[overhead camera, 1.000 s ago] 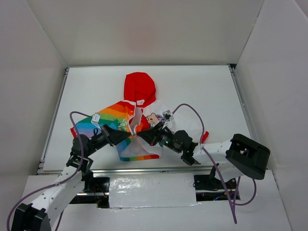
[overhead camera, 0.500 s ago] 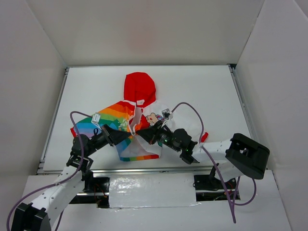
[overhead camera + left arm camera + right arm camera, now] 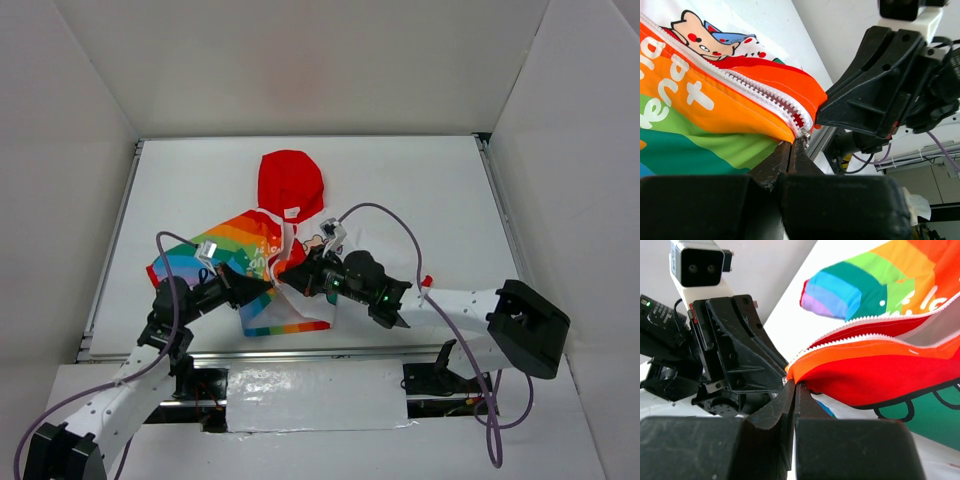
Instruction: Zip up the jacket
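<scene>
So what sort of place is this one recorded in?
Probably a lab robot cell: white panels box in a white table, left arm and right arm mounted at its near edge, one jacket laid out.

Smooth woven cloth on the jacket (image 3: 235, 243), matt with a faint sheen along the folds. Flat white print for the lettering (image 3: 696, 96). White plastic-looking teeth on the zipper (image 3: 745, 84), small silvery metal slider (image 3: 803, 135). Matt black hard plastic, faintly ridged, on the left gripper (image 3: 791, 146) and right gripper (image 3: 794, 386). Smooth matt white on the table (image 3: 420, 190).
</scene>
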Action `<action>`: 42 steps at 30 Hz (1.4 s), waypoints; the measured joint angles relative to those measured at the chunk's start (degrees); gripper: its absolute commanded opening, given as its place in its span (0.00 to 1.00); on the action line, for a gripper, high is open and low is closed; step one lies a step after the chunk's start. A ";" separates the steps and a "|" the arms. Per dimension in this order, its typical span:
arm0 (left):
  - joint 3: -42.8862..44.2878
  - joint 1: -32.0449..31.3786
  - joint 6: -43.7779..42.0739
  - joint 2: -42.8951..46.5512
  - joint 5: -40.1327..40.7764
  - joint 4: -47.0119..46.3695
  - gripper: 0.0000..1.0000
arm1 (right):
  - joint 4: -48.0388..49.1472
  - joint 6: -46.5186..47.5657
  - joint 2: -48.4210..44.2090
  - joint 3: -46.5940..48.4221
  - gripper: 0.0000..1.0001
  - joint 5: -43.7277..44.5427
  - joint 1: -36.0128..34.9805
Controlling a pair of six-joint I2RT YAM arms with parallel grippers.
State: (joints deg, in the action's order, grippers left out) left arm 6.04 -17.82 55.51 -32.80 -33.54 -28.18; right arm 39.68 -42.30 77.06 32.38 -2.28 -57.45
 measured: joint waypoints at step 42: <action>-3.61 -5.70 -3.13 -20.90 8.44 -5.42 0.00 | -29.00 -9.03 14.47 11.47 0.02 2.19 1.31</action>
State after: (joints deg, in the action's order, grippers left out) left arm 2.44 -23.53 52.38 -53.69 -25.10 -33.61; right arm 10.68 -51.33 91.53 43.86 -0.10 -56.14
